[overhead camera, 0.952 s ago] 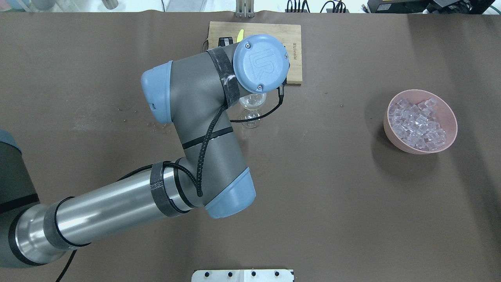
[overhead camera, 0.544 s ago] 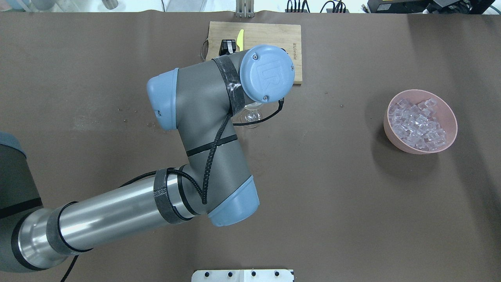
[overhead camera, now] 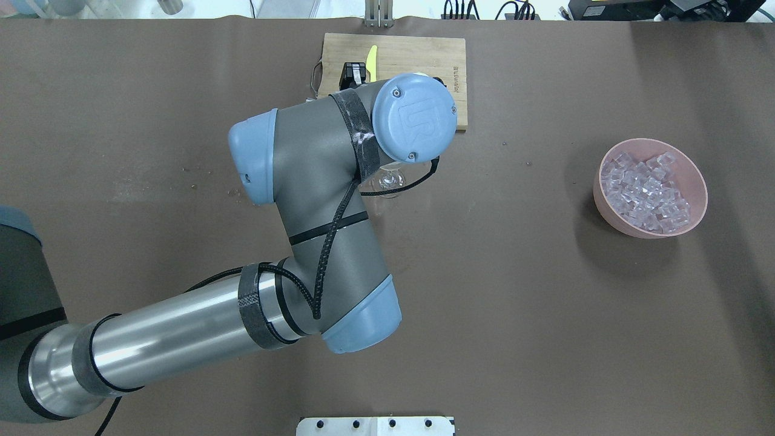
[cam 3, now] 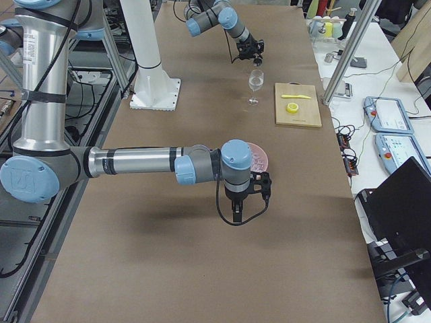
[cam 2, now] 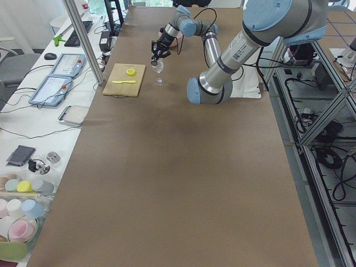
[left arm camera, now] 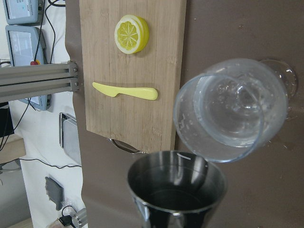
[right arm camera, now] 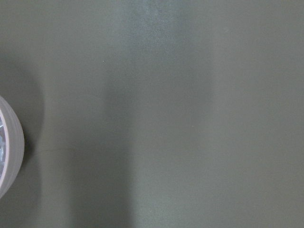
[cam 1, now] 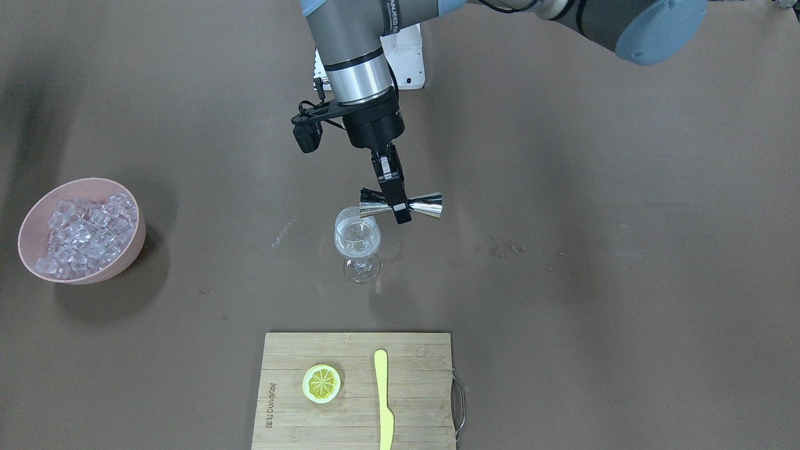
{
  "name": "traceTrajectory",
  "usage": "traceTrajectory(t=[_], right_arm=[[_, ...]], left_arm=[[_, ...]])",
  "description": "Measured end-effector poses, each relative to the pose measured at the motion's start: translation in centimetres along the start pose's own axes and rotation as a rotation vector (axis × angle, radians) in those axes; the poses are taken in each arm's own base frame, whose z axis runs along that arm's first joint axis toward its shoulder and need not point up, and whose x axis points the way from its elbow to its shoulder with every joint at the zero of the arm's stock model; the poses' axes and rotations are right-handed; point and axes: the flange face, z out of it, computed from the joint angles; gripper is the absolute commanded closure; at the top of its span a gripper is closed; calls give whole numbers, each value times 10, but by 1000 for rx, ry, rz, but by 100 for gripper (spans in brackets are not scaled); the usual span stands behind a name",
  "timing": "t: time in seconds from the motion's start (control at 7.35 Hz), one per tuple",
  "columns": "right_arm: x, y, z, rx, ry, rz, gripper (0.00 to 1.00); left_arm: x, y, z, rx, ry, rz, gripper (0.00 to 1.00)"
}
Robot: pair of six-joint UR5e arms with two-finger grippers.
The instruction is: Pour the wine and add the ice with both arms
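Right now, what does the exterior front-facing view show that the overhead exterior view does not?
Only the front-facing view shows the left pincer shut on the jigger, tipped sideways at the rim of the wine glass, and the lemon slice on the board. Only the overhead view shows the left arm's silver forearm and cables beyond the table's far edge. Both show the wine glass, the pink bowl of ice, the board and the yellow knife.

Swung the blue wrist cap of the left arm further off the cutting board and toward the wine glass. Hid the glass's bowl, leaving only its foot showing. Uncovered more of the yellow knife beyond the glass.
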Motion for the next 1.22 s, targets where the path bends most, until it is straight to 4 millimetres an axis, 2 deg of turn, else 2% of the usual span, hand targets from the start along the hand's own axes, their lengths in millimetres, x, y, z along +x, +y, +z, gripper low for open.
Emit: traceTrajectory(t=[0.27,0.54,0.95,1.22], right_arm=[[0,0,0,0,0,0,0],[1,2,1,-2,0,2,0],[2,4,1,-4,-1,4,0],[4,7,1,-4,0,8,0]], left_arm=[[-1,7,2,74,35,-34,100],[-20,31,14,130,86,-91,100],[-62,110,50,176,177,-191,100],[-82,176,61,186,228,-254,100]])
